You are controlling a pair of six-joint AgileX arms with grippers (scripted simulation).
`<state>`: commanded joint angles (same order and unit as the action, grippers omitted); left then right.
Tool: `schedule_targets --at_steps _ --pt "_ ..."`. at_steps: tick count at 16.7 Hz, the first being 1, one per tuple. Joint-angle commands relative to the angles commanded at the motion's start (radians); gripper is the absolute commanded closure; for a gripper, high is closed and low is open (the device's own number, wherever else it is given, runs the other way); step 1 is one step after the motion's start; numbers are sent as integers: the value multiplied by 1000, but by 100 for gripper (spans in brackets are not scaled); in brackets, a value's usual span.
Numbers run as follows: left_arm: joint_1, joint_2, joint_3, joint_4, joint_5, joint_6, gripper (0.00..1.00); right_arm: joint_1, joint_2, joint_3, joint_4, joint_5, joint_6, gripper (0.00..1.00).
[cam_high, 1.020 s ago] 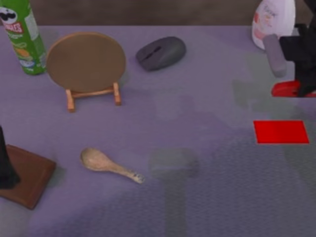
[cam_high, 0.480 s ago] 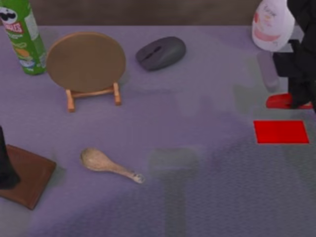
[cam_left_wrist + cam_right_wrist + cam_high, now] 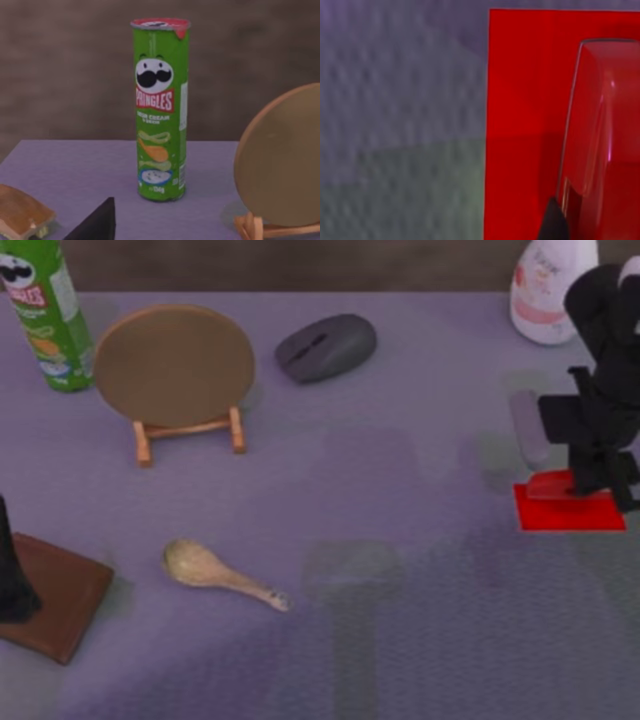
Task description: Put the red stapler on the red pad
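Observation:
The red stapler (image 3: 553,484) hangs in my right gripper (image 3: 592,478), which is shut on it, at the table's right side. It sits over the far edge of the red pad (image 3: 570,516), and I cannot tell whether it touches. In the right wrist view the stapler (image 3: 600,125) lies across the pad (image 3: 520,100), with one dark fingertip (image 3: 553,223) against its side. The black arm hides most of the stapler from above. My left gripper (image 3: 10,570) is parked at the left edge, open and holding nothing.
A white bottle (image 3: 550,285) stands behind the right arm. A grey mouse (image 3: 326,347), a round wooden board on a stand (image 3: 175,365) and a green Pringles can (image 3: 45,315) line the back. A wooden spoon (image 3: 215,570) lies mid-left, and a brown board (image 3: 65,595) sits under the left arm.
My right gripper has carried the stapler towards the table's front and slightly left, from behind the pad to over the pad's far edge. The left arm has not moved.

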<state>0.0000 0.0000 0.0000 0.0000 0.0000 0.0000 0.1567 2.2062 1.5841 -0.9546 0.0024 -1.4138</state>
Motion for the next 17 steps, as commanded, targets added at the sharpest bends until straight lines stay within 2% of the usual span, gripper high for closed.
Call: schedule_targets --at_steps 2,15,17 --pt "0 0 0 0 0 0 0 0 0 0 0 0 0 100" --pt "0 0 0 0 0 0 0 0 0 0 0 0 0 2" --pt "0 0 0 0 0 0 0 0 0 0 0 0 0 0"
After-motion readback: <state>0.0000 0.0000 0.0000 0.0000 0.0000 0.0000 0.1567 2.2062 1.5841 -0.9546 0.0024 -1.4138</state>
